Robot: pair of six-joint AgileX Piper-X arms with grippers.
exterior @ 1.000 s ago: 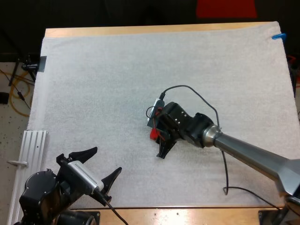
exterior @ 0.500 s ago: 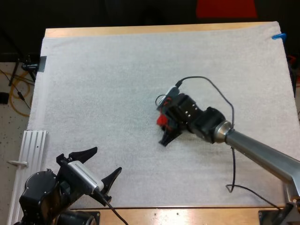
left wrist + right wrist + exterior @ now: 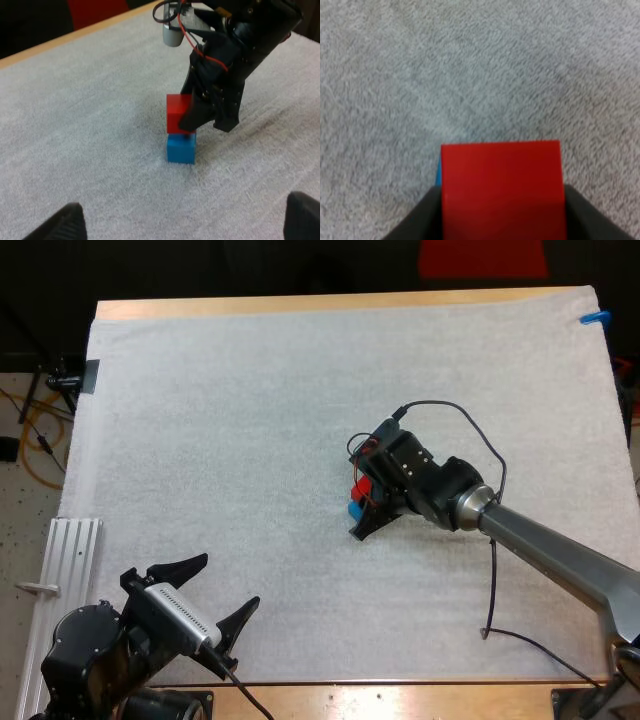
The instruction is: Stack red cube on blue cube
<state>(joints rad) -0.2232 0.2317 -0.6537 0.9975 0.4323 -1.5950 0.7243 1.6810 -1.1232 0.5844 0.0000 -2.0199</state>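
Pinching the red cube (image 3: pixel 177 112) from both sides with the right claw (image 3: pixel 360 505), just right of the middle of the bench (image 3: pixel 300 306). Held a little too far back over the blue cube (image 3: pixel 180 149), touching it or just above; cannot tell which. From the right wrist, only a sliver of blue peeking past one red edge. Probably a small shift toward the near left first, lower straight, then let go. With the left claw (image 3: pixel 225 585) spread and empty at the near left corner, well apart, plainly the right arm's job.

surface: wooden table (image 3: pixel 300 305) | cover: white mat (image 3: pixel 220 440) spread over it | on mat: blue cube (image 3: pixel 180 149), right of centre
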